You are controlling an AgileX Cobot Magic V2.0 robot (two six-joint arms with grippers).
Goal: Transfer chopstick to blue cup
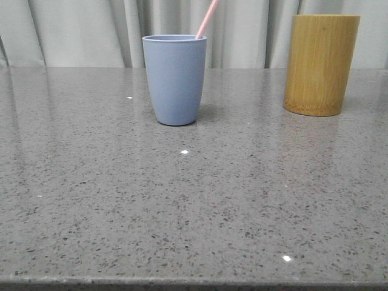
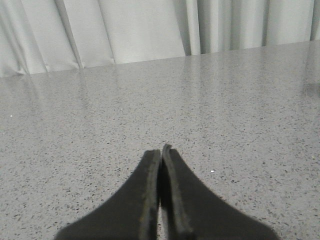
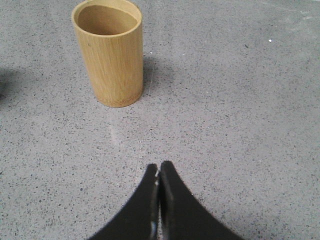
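Item: thin pale pink chopstick (image 1: pixel 207 19), standing in the matte greyish-blue tapered cup (image 1: pixel 174 79), leaning on its rim; transfer judged complete. Tall yellow-brown bamboo cylinder (image 3: pixel 108 52), empty, well apart. Left gripper (image 2: pixel 161 151) and right gripper (image 3: pixel 159 167): fingers pressed together, holding nothing. Advice: retreat clear of the cup, avoiding knocks.

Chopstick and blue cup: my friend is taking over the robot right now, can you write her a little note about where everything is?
Left end effector: shut, empty, over bare table.
Right end effector: shut, empty, near the bamboo holder.
The chopstick stands in the blue cup, leaning against its rim.
Bamboo holder looks empty inside.
Done: the chopstick is in the cup.
Left: nothing that I can see.
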